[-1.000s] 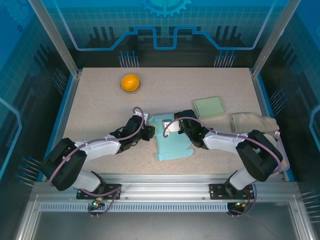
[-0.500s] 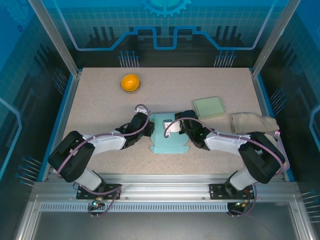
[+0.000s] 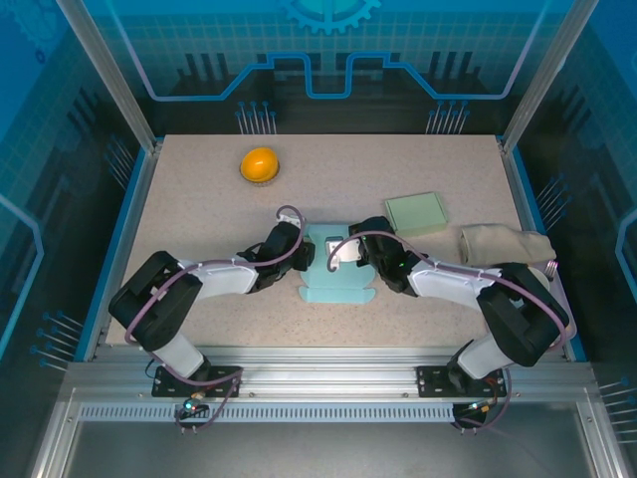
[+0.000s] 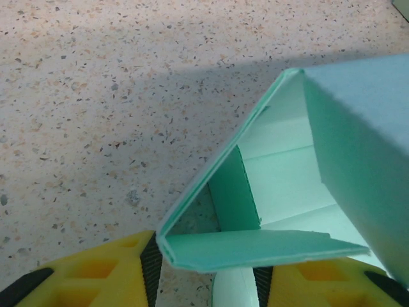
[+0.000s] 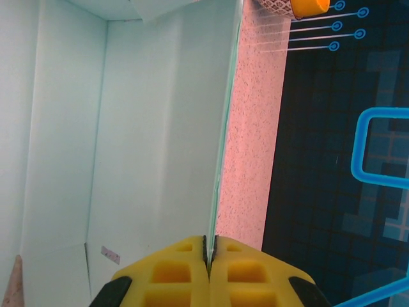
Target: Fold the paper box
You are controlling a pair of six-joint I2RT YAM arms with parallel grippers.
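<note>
The paper box (image 3: 336,277) sits part-folded on the worktop (image 3: 398,169), near the middle of its front half, between the two arms. Right pincer (image 5: 209,251): clenched on the thin edge of one box wall (the paper runs straight into the seam between the yellow fingers). Left pincer (image 4: 204,272): fingers parted, straddling a folded-up corner of the box with a flap between them. Whether they press on it cannot be told. An orange object (image 3: 259,164) sits well apart, far left.
</note>
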